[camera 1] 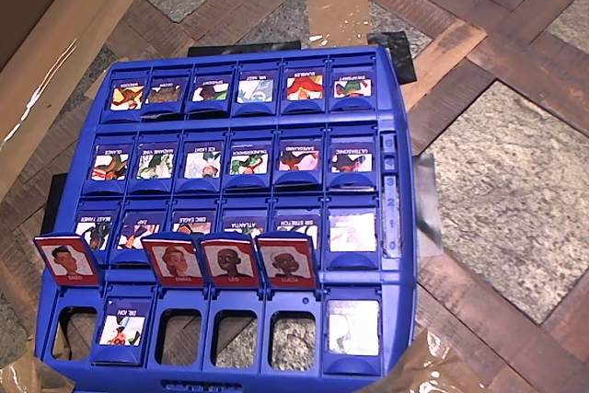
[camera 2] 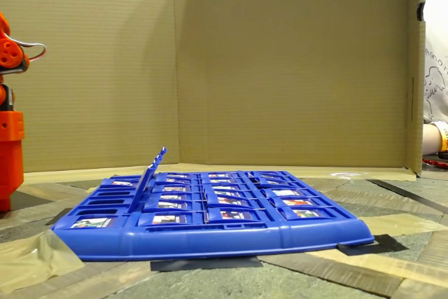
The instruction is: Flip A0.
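While four tiles (camera 1: 176,260) stand up | board (camera 1: 391,255) holds the rest flat.

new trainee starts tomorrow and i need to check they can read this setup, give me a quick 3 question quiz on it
1. In the overhead view, how many red-framed tiles stand upright in the bottom row?
2. True or false: the DR. ION tile stands upright.
3. What colour is the arm at the left edge of the fixed view? A) orange B) white C) black

Key: 1) four. 2) false, it lies flat. 3) A.
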